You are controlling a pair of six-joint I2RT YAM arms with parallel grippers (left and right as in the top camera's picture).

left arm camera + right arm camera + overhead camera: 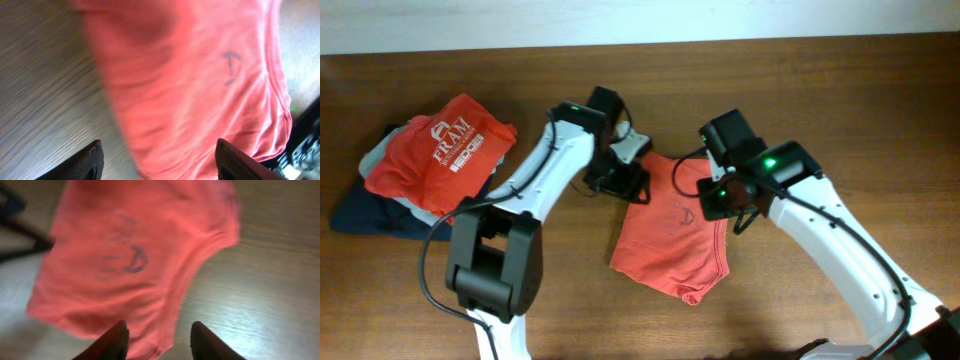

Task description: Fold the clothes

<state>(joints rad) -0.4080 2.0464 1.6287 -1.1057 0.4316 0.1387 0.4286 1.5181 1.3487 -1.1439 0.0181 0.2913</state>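
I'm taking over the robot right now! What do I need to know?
Left gripper: open, over the orange-red T-shirt near its far left corner.
Right gripper: open, well above the shirt, holding nothing.
Shirt: lies rumpled, looks partly folded over.
Done: no neat fold yet.
Left: grab, flatten, fold.

Orange-red T-shirt (pixel 672 235), folded, mid-table

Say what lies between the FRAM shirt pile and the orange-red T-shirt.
In the overhead view, the left arm crosses bare table between pile and T-shirt.
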